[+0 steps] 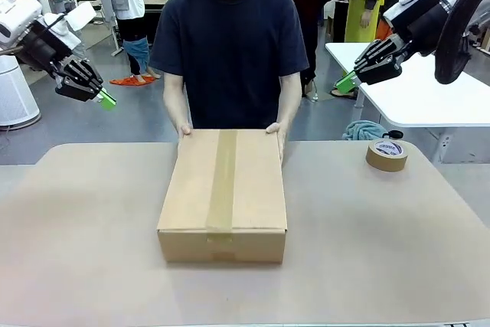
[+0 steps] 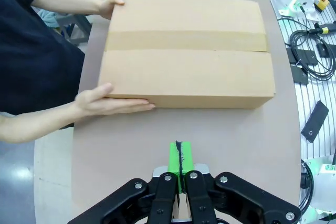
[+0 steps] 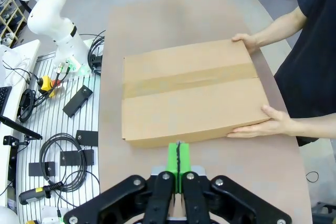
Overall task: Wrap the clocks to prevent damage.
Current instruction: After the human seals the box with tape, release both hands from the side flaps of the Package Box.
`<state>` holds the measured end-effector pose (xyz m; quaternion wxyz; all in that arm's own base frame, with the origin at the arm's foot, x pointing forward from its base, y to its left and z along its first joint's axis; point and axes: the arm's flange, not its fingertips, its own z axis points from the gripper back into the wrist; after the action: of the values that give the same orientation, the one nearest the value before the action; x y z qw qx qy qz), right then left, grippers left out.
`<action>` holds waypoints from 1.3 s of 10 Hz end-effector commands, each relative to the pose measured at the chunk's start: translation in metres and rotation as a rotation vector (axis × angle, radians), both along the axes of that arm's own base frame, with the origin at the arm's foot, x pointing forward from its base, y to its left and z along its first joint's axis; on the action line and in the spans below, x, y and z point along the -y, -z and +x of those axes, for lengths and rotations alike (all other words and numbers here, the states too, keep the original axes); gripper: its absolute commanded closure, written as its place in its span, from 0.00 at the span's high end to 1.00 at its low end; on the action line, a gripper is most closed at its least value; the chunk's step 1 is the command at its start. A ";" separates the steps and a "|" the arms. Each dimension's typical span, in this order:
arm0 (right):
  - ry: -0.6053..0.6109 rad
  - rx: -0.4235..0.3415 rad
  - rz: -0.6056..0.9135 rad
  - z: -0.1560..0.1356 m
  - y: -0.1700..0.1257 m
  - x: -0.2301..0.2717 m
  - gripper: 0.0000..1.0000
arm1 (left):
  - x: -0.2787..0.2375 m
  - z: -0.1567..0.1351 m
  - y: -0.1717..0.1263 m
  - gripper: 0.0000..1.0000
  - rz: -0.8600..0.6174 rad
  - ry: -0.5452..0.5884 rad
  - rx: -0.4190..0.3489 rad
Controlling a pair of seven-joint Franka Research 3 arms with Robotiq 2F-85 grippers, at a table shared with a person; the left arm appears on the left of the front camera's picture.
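Observation:
A flat cardboard box (image 1: 223, 193) sealed with brown tape along its middle lies in the centre of the table; the clocks are hidden. A person's hands (image 1: 184, 131) rest on the box's far corners. My left gripper (image 1: 106, 99) hangs shut, high above the table's left side, holding nothing. My right gripper (image 1: 345, 83) is shut and empty too, raised at the right. In the left wrist view the box (image 2: 186, 51) lies beyond the shut left gripper (image 2: 181, 157). The right wrist view shows the box (image 3: 191, 93) ahead of the shut right gripper (image 3: 178, 157).
A roll of brown tape (image 1: 386, 155) sits at the table's far right. The table (image 1: 76, 250) has bare room on both sides of the box. Cables and small devices (image 3: 68, 150) lie on a rack beside the table. A white table (image 1: 429, 97) stands behind at right.

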<state>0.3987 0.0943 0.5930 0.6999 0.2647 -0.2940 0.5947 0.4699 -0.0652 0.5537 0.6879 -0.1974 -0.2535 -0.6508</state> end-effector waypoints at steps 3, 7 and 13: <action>0.000 0.006 -0.013 0.000 0.002 0.000 0.01 | 0.000 0.000 -0.001 0.00 0.007 0.001 0.010; -0.012 -0.019 -0.006 -0.013 0.009 0.005 1.00 | -0.004 -0.005 0.000 1.00 -0.031 0.021 0.000; -0.009 -0.043 0.009 -0.014 0.013 0.012 1.00 | -0.005 0.001 -0.006 1.00 -0.050 0.066 -0.021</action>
<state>0.3893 0.0831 0.5818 0.7040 0.2794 -0.2870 0.5864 0.4678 -0.0610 0.5562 0.6739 -0.2190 -0.2488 -0.6603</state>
